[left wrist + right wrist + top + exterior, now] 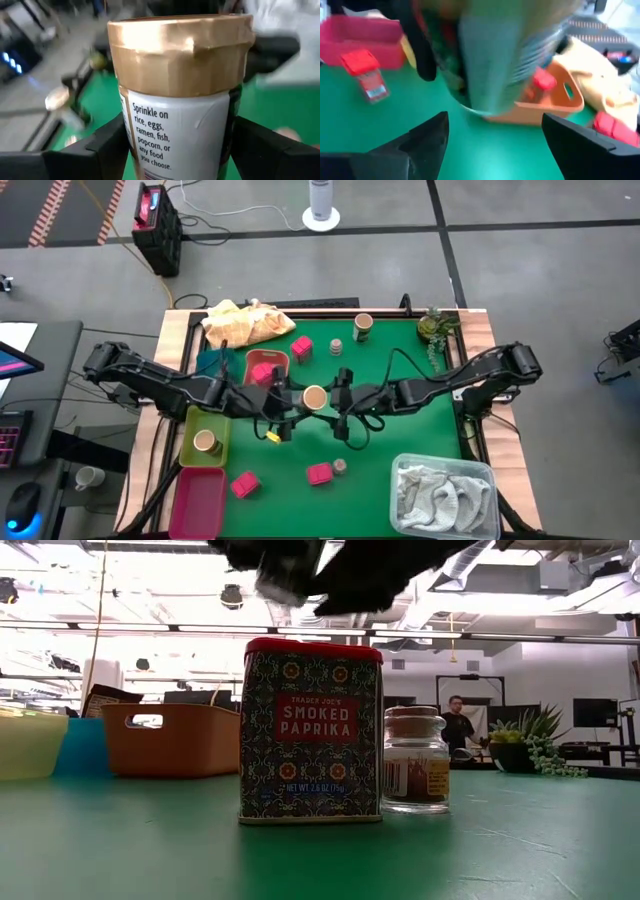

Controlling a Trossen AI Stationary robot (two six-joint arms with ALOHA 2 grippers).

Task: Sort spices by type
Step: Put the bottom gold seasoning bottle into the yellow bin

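Note:
A spice jar with a gold cap and a white label hangs above the middle of the green table, with my left gripper shut on it. My right gripper stands open just to the jar's right, its fingers wide apart and holding nothing. One red tin lies in the salmon tray. A tan-capped cup stands in the lime tray. More red tins, small jars and a tan cup stand on the table. My left gripper pinches the jar's white body just below the gold cap, one finger on each side. The fingers come almost level from the table's left. The jar stands upright in the hold, and its bottom rim is lifted clear of the table.
A magenta tray sits at the near left. A yellow cloth lies at the far left, a plant at the far right, and a clear bin with a white-grey cloth at the near right. A paprika tin and glass jar stand near the front edge.

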